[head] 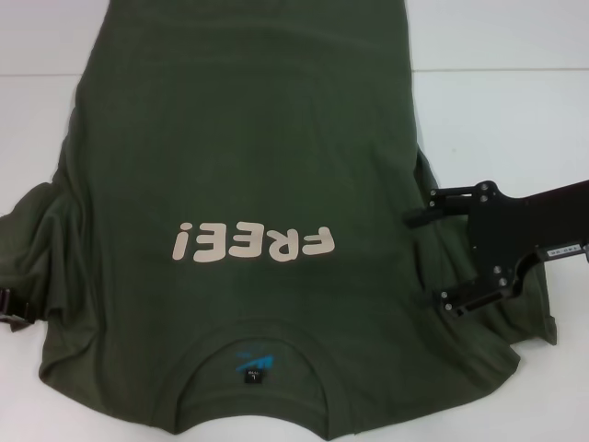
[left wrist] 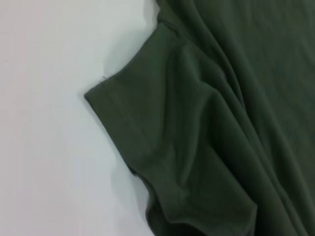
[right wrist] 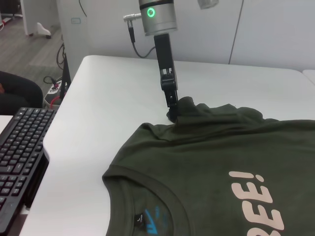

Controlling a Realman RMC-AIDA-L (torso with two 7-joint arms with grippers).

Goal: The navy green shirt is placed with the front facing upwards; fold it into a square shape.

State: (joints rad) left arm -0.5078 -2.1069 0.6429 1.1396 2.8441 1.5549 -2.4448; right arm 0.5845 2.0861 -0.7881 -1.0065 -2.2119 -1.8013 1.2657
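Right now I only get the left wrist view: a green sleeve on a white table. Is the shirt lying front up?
Observer: Yes. In the head view the navy green shirt lies front up, with its "FREE!" lettering showing.
Operator: Where is the other arm?
Observer: The right gripper is over the opposite sleeve, jaws open.
Operator: And the arm whose camera I'm seeing through?
Observer: The right wrist view shows the left gripper down at the bunched sleeve.

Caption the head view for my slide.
Front-up navy green shirt on white table; right claw open over one sleeve, left claw at the other.
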